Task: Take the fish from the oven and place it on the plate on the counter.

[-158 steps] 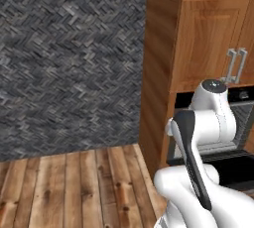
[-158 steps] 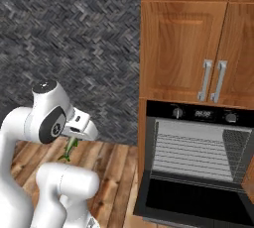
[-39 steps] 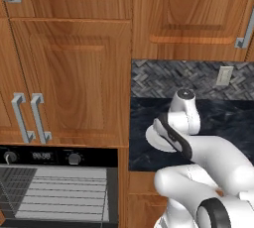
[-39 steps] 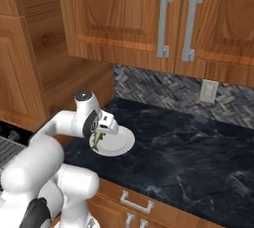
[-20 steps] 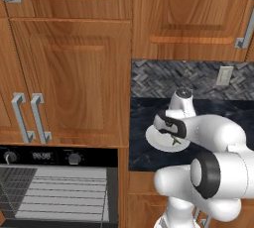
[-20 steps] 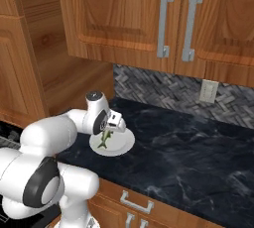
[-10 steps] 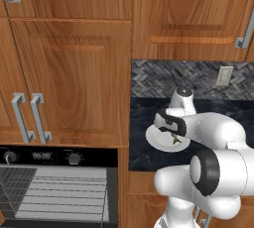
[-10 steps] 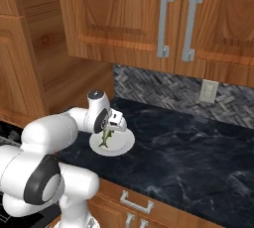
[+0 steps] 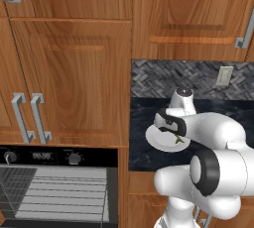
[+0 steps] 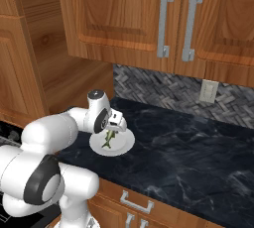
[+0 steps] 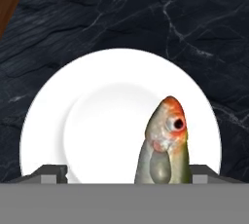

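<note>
- Left base view: the white arm reaches from the lower right over the dark stone-look surface (image 9: 149,157), and its gripper (image 9: 171,129) hangs above the white plate (image 9: 158,142). A slip of the greenish fish (image 9: 178,139) shows below the hand, over the plate's right part. The black oven (image 9: 54,187) stands at lower left with its door open and the wire racks bare; the small display between its knobs is too blurred to read. The plate sits near the surface's front left corner, beside the oven column, presumably so the carry is short.
- Right base view: the gripper (image 10: 112,129) points down over the plate (image 10: 126,145), with the fish (image 10: 108,139) lying loose below it, on the plate. A wall outlet (image 10: 208,91) sits on the herringbone backsplash (image 10: 163,89), well apart. No brand or lettering shows.
- Hand view: the fish (image 11: 163,145) lies between the two dark fingertips (image 11: 51,172), orange-tinted head and eye pointing away from the camera, its body to the right of the plate's centre. The gripper (image 11: 127,175) is open around the fish, which already lies within the plate's (image 11: 48,106) rim. The placing step looks nearly complete; backing the gripper away remains.
</note>
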Controlling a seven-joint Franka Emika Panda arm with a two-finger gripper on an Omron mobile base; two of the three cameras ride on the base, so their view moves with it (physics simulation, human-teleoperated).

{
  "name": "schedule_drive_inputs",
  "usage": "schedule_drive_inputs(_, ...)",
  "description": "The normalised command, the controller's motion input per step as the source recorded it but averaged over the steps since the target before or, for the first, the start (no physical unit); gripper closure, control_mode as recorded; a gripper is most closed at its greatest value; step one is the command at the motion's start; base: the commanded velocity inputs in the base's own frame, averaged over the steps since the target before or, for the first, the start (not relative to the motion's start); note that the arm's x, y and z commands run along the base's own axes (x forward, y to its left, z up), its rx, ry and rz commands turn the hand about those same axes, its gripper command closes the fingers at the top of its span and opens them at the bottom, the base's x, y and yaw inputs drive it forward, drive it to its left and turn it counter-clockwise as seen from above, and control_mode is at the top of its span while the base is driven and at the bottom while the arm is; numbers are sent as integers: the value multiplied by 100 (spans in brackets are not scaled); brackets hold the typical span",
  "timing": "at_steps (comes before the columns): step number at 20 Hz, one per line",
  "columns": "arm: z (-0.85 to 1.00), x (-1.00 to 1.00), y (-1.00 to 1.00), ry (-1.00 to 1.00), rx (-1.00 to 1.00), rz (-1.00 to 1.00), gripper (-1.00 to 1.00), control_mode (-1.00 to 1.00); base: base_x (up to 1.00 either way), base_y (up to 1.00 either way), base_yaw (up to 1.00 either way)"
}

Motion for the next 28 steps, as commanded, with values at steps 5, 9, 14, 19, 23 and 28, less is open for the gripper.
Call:
schedule_drive_inputs(5, 0, -7, 0, 0, 0, 0, -100, -100, 0, 0, 0)
schedule_drive_inputs(9, 0, -46, 0, -3, 0, 0, -100, -100, 0, 0, 0)
schedule_drive_inputs(14, -1, -36, 0, 12, -3, 0, -100, -100, 0, 0, 0)
schedule_drive_inputs(19, 8, -6, 0, 1, -1, 0, -100, -100, 0, 0, 0)
schedule_drive_inputs(23, 29, -39, 0, 0, 0, 0, -100, -100, 0, 0, 0)
schedule_drive_inputs(28, 51, -76, 0, 0, 2, 0, -100, -100, 0, 0, 0)
